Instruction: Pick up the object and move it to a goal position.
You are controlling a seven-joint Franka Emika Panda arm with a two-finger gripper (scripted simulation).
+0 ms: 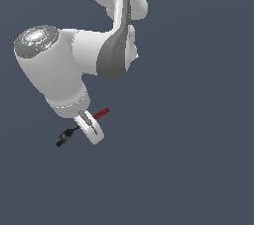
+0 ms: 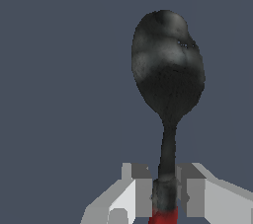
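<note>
The object (image 1: 74, 131) is a small spoon-like tool with a red handle, a thin dark shaft and a black rounded head. In the exterior view my gripper (image 1: 88, 125) is shut on it near the middle of its length. The red handle sticks out toward the exterior view's right and the black head toward its left. The wrist view shows the object (image 2: 168, 75) close up, its shaft pinched between my two grey fingers (image 2: 143, 191), with the gripper (image 2: 165, 193) closed around it. Part of the shaft is hidden by the fingers.
The white arm (image 1: 64, 65) fills the upper left of the exterior view. Behind everything is a plain dark blue-grey surface (image 1: 188, 159).
</note>
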